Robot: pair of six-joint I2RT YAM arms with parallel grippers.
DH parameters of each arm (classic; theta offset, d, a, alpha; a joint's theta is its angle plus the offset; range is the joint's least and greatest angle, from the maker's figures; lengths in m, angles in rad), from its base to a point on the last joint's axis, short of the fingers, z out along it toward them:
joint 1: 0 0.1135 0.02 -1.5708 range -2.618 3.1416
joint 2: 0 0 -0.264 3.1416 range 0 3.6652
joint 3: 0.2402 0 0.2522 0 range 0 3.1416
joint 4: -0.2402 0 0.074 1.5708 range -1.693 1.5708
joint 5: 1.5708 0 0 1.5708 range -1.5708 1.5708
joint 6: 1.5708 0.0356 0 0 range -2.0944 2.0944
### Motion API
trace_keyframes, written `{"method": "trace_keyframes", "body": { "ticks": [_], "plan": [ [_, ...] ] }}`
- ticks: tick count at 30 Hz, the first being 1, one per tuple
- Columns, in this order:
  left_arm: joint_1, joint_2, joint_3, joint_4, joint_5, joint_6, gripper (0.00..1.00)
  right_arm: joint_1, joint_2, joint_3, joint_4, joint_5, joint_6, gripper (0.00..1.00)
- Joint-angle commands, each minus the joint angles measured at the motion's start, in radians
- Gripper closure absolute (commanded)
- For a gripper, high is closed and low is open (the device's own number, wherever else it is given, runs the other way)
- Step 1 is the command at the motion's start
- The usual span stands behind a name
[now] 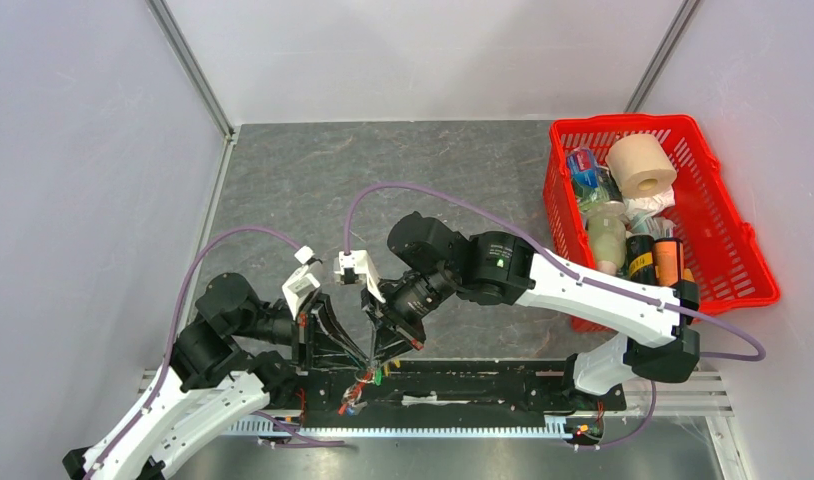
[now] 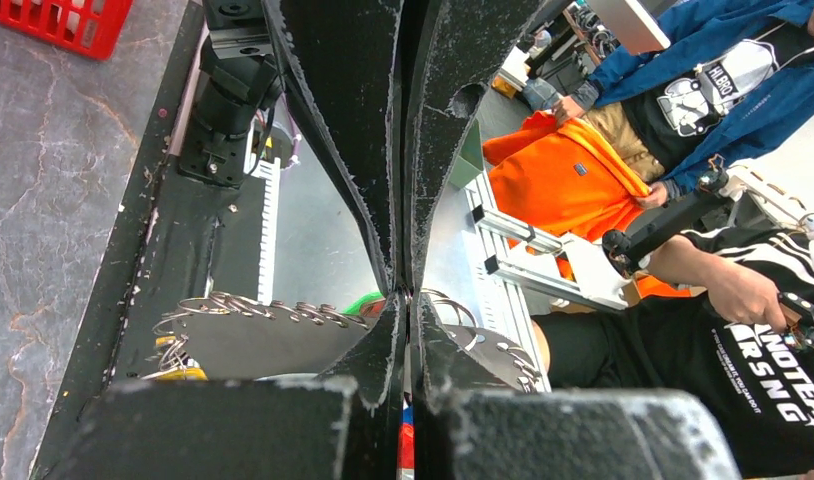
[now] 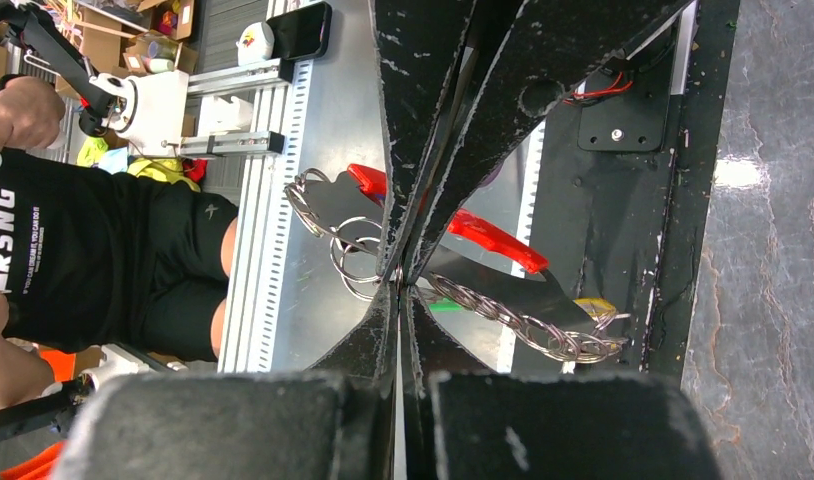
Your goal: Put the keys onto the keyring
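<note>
Low in centre frame, left gripper (image 1: 363, 366) and right gripper (image 1: 380, 358) both clamp the keyring (image 3: 483, 307), steadying it for threading.

The thin silver metal keyring (image 3: 353, 262) has a twisted silver chain (image 3: 503, 315) and a glossy flat red oblong fob (image 3: 493, 238). One small key's plastic head (image 2: 361, 300) is bright green. The right gripper (image 3: 398, 282) and left gripper (image 2: 408, 293) are matt black, flecked with white scuffs. The slotted plastic basket (image 1: 623, 122) is red, and the stone-look tabletop (image 1: 303, 190) is grey with pale veins.
</note>
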Motion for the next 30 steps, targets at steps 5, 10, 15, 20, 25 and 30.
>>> {"method": "trace_keyframes", "body": {
  "ticks": [5,10,15,20,25,30],
  "plan": [
    [-0.001,-0.032,0.01,0.099,-0.043,0.038,0.98,-0.002,-0.042,0.003,0.086,-0.006,0.014,0.94],
    [-0.001,-0.086,0.004,0.15,-0.107,0.03,0.98,-0.002,-0.107,-0.025,0.129,0.065,0.045,0.64],
    [-0.001,-0.111,0.0,0.215,-0.148,0.014,0.98,-0.002,-0.179,-0.051,0.169,0.148,0.069,0.51],
    [-0.001,-0.107,-0.005,0.28,-0.154,-0.002,0.98,-0.001,-0.184,-0.038,0.18,0.179,0.084,0.52],
    [-0.001,-0.104,-0.011,0.314,-0.166,-0.005,0.98,-0.001,-0.16,-0.019,0.177,0.195,0.099,0.54],
    [-0.001,-0.109,-0.017,0.333,-0.191,-0.005,0.98,-0.001,-0.153,-0.017,0.179,0.195,0.102,0.56]
  ]
}}
